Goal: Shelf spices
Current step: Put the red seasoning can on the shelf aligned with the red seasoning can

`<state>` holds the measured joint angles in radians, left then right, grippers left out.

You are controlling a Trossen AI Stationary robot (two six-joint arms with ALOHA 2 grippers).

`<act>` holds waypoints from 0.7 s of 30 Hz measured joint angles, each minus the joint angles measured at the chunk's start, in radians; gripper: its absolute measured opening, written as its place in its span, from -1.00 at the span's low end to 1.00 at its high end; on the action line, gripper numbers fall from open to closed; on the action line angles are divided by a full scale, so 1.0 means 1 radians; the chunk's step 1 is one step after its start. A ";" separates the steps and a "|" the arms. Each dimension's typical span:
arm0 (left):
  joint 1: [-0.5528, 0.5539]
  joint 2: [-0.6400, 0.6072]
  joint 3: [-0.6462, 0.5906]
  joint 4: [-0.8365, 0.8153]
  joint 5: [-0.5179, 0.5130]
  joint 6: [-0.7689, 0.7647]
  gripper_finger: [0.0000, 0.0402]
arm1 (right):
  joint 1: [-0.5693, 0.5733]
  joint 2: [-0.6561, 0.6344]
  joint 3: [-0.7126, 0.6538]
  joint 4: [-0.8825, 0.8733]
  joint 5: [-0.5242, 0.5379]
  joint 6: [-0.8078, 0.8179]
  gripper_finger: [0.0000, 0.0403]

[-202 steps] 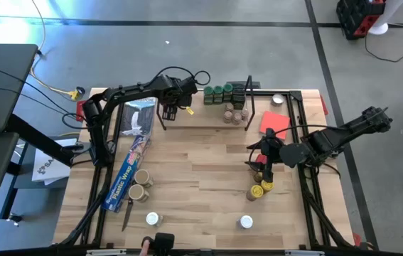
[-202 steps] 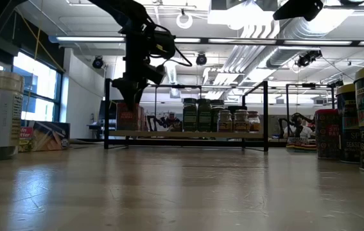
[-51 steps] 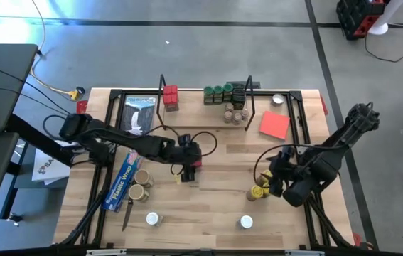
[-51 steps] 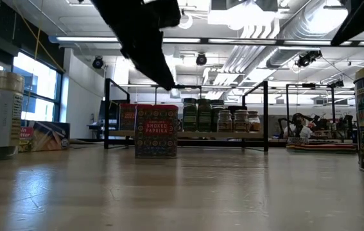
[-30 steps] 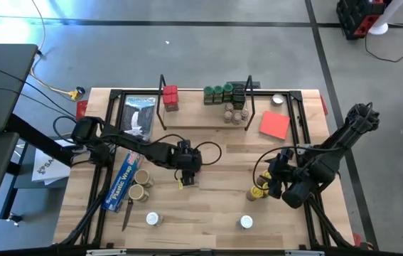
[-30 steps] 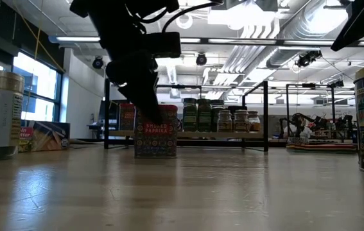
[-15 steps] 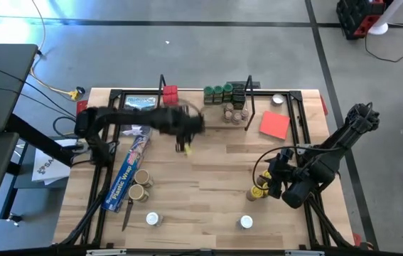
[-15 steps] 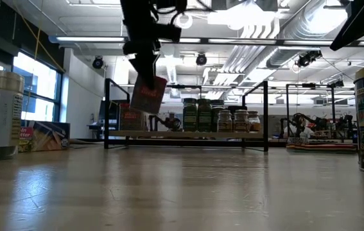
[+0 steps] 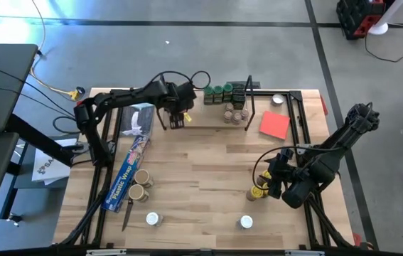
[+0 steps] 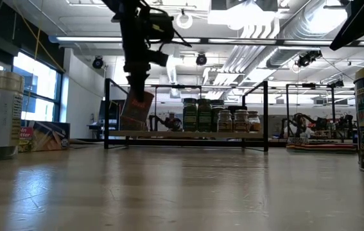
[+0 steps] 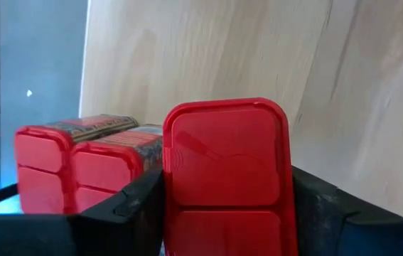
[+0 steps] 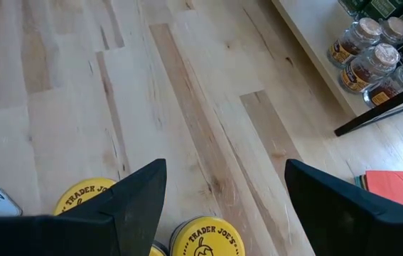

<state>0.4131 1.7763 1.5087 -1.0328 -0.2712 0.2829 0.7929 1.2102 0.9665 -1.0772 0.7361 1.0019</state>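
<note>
My left gripper [image 11: 226, 235] is clamped on a red boxy tin [image 11: 227, 167], one finger on each side of it; in the low view the tin [image 10: 137, 110] hangs tilted just above the shelf [image 10: 188, 134], near the shelf's left end; from above, the left gripper [image 9: 176, 117] sits over the shelf's front edge, toward the desk's far edge; two more red tins [image 11: 80, 163] already stand on the board just beside the one I carry; green-lidded jars [image 9: 217, 92] and tan-lidded jars [image 9: 235, 114] fill the shelf's right part. I judge this to be the placing step for this tin; the next move calls for levelling it, lowering it flat onto the bare board beside its two neighbours without knocking them, then letting go. My right gripper [image 12: 219, 206] waits with its fingers spread wide, holding nothing, over the yellow-lidded jars [image 12: 207, 238] near the desk's right edge; other spices are still out on the desk, so much remains.
</note>
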 joint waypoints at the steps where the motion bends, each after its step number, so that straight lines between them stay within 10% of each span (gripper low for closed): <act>1: 0.002 0.000 -0.010 0.003 0.000 0.000 0.15 | 0.000 0.000 0.000 0.000 0.000 0.000 0.40; 21: 0.001 0.000 -0.075 0.031 -0.194 0.079 0.27 | 0.000 0.000 0.000 0.000 0.000 -0.008 0.40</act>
<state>0.4139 1.7760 1.4334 -1.0015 -0.4654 0.3618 0.7925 1.2102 0.9668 -1.0775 0.7357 0.9943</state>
